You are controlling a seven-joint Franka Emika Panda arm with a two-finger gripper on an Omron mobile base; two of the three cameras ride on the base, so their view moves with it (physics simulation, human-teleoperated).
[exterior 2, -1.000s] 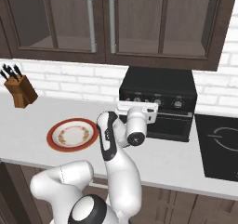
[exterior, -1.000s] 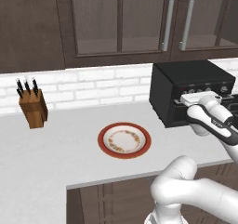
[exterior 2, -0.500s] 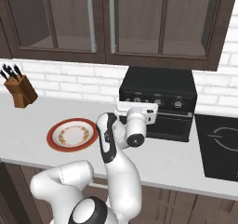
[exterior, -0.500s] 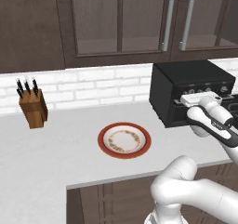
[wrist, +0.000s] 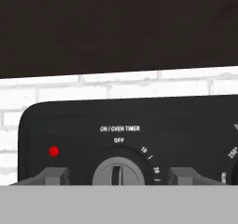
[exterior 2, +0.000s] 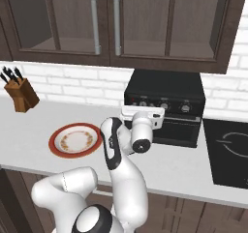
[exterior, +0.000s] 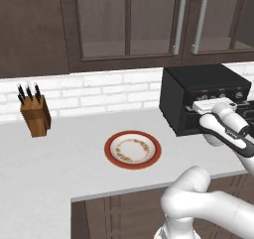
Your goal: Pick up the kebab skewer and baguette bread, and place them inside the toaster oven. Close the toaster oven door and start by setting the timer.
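With the toaster oven door [exterior 2: 173, 129] seen shut, only the timer knob [wrist: 118, 173] is left to be turned; the fingers [wrist: 56, 175] are spread astride it, not yet clamped

- Little visible shift: gripper [wrist: 116, 177] held as before at the toaster oven [exterior: 198, 91], fingers [wrist: 51, 176] now flanking the timer knob [wrist: 117, 172], narrowed slightly.

Toaster oven [exterior: 206, 96] in front of me: matt black casing, smooth; timer knob [wrist: 118, 172] dull grey, plastic-looking. Worktop [exterior: 64, 158] smooth pale stone look. Plate [exterior: 132, 149] glossy, ceramic-like, red rim. Knife block [exterior: 35, 115] wood. My arm: glossy white shell.
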